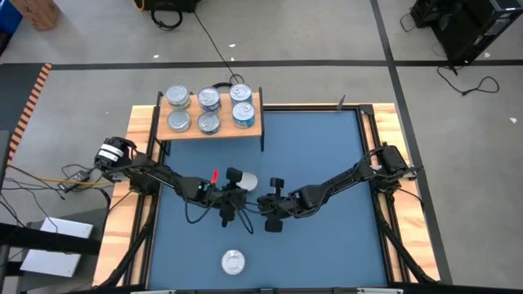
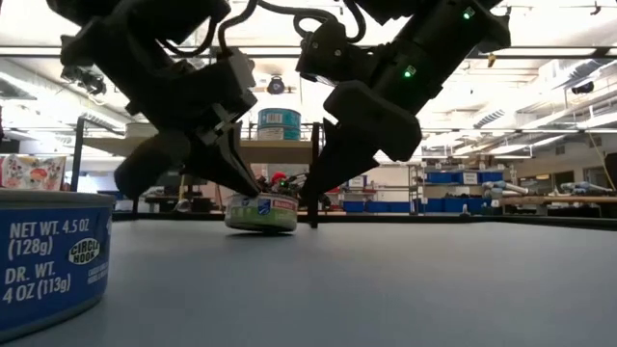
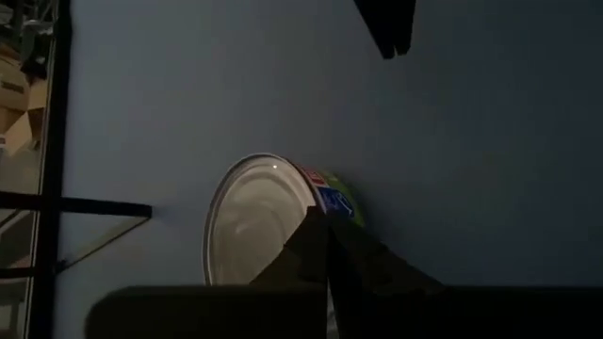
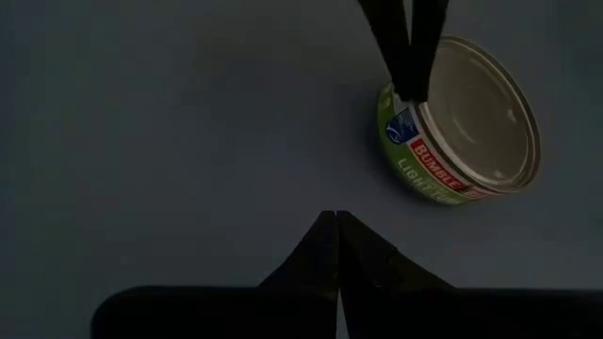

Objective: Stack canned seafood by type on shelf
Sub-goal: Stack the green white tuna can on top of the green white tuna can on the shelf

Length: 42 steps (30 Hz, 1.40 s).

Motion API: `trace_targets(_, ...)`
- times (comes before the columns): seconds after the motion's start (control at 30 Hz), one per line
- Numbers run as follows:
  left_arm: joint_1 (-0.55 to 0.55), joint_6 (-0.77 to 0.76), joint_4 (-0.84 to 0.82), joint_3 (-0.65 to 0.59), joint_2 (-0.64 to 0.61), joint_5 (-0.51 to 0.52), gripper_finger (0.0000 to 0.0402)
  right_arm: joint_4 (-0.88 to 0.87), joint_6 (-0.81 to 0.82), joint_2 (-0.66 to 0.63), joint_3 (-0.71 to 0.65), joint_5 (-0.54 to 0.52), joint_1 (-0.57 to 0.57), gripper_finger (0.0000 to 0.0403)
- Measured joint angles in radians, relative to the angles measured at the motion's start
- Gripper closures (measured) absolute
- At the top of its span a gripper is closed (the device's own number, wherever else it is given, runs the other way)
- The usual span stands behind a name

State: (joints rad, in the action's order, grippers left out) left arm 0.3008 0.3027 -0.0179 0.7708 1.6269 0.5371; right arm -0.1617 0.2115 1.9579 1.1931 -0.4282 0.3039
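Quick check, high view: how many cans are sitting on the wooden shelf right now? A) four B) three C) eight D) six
D: the shelf carries six cans in two rows of three, while one more can sits alone on the blue tabletop near its front edge and another lies by the left gripper.

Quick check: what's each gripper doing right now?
Left gripper: shut, tips against the green-labelled can, not gripping it.
Right gripper: shut, empty, beside that can.
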Motion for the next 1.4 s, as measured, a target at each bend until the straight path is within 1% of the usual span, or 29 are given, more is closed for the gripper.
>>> trace_targets(0.13,0.015,-0.031,-0.024,0.011,-0.016,-0.004,0.0401,-0.002,-0.006,0.0,0.0,0.0,0.019,0.0394)
trace_targets(0.23,0.02,-0.063,-0.057,0.011,-0.05,-0.013,0.0401,-0.013,-0.006,0.0,0.0,0.0,0.032,0.0393)
trace_targets(0.3,0.021,-0.079,-0.067,0.011,-0.083,-0.038,0.0401,-0.023,-0.006,0.0,0.0,-0.002,0.039,0.0391)
trace_targets(0.37,0.022,-0.106,-0.071,0.011,-0.113,-0.085,0.0401,-0.025,-0.006,0.0,0.0,-0.019,0.046,0.0388)
trace_targets(0.43,0.02,-0.142,-0.073,0.013,-0.122,-0.138,0.0399,-0.024,-0.012,0.0,0.0,-0.026,0.05,0.0385)
trace_targets(0.5,0.018,-0.155,-0.086,0.012,-0.111,-0.146,0.0389,-0.021,-0.021,0.0,0.0,-0.026,0.05,0.0383)
trace_targets(0.63,0.018,-0.153,-0.089,0.011,-0.063,-0.138,0.0354,-0.014,-0.023,0.001,0.0,-0.027,0.05,0.0381)
trace_targets(0.8,0.017,-0.122,-0.058,0.01,-0.01,-0.031,0.0307,-0.012,-0.023,0.001,0.0,-0.027,0.05,0.0383)
trace_targets(0.93,0.014,-0.096,-0.04,0.01,0.02,-0.026,0.0289,-0.013,-0.024,0.001,0.0,-0.027,0.05,0.0386)
trace_targets(1.23,0.006,-0.069,-0.013,0.015,0.093,0.002,0.0291,-0.013,-0.021,0.001,0.0,-0.027,0.05,0.0385)
trace_targets(1.3,0.006,-0.069,-0.013,0.015,0.093,0.006,0.0305,-0.013,-0.021,0.001,0.0,-0.027,0.05,0.0384)
trace_targets(1.4,0.006,-0.07,-0.021,0.015,0.079,0.002,0.0342,-0.012,-0.022,0.001,0.0,-0.027,0.05,0.0385)
